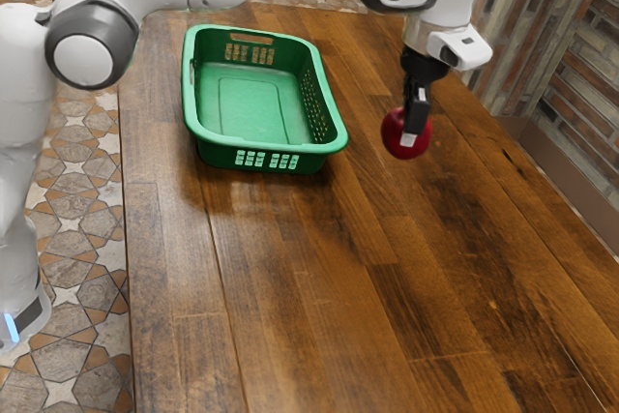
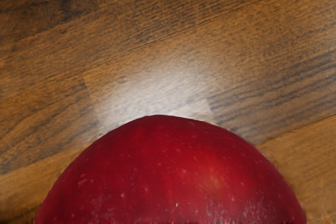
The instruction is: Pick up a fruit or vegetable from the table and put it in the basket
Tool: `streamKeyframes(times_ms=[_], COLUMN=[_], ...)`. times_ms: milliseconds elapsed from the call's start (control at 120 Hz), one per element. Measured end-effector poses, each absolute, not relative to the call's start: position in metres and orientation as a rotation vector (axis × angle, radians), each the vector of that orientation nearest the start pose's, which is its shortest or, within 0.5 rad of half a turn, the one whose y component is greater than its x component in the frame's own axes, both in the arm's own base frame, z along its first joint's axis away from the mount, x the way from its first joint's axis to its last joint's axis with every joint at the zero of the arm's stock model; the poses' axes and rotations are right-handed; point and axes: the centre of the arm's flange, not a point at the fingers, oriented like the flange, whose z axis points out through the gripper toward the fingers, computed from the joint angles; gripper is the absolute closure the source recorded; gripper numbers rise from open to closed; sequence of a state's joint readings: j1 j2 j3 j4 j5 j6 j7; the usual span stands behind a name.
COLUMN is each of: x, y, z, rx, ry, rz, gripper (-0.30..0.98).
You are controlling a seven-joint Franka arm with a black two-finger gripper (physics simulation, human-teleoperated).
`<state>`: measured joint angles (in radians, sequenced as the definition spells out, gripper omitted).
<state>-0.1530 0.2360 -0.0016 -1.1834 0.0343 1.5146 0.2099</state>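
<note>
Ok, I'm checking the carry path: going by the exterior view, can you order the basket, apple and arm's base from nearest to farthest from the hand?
1. Apple: held in the hand.
2. Basket: off toward the exterior view's left.
3. Arm's base: farthest, low at the exterior view's left edge.

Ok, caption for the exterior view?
The hand holds a red apple above the wooden table, a green plastic basket nearby.
</note>
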Motion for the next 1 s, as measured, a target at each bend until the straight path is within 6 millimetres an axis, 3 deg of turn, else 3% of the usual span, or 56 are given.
streamKeyframes(times_ms=[275, 325, 442, 600, 833, 1000], x=[0.526, 0.519, 0.503, 0.484, 0.452, 0.432], y=[-0.056, -0.041, 0.014, 0.047, 0.087, 0.128], z=[0.630, 0.636, 0.658, 0.673, 0.667, 0.671], rx=[-3.101, -3.112, -3.132, -3.126, -3.131, -3.123], ry=[0.452, 0.408, 0.240, 0.135, 0.018, -0.098], rz=[0.051, 0.038, -0.018, -0.020, 0.043, 0.062], gripper=[0.16, 0.16, 0.15, 0.15, 0.15, 0.15])
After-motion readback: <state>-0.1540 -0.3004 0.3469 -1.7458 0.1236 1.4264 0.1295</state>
